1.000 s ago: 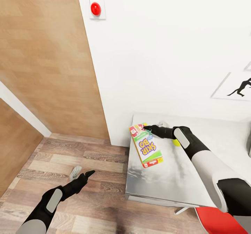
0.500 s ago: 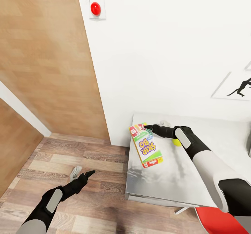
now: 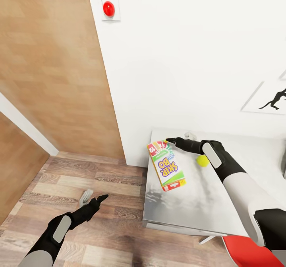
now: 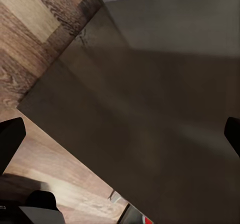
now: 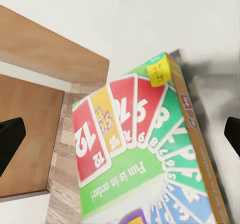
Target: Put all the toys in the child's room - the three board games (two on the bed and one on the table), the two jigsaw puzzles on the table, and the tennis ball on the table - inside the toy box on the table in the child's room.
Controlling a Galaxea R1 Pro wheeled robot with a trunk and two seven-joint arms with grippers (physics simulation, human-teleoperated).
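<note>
The game box [image 5: 150, 159] is cut off by the right wrist view's lower edge, and the athlete picture [image 3: 270, 100] by the head view's right edge.

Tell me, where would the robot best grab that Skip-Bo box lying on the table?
Probably across its narrow width, from above. The Skip-Bo box lies flat on the table, so only its long side edges offer opposed faces. The right gripper, open, hovers by the box's far end; the near-edge side overhangs slightly, leaving finger room.

white-green board game [image 3: 167, 165], yellow-green tennis ball [image 3: 202, 160]
</note>
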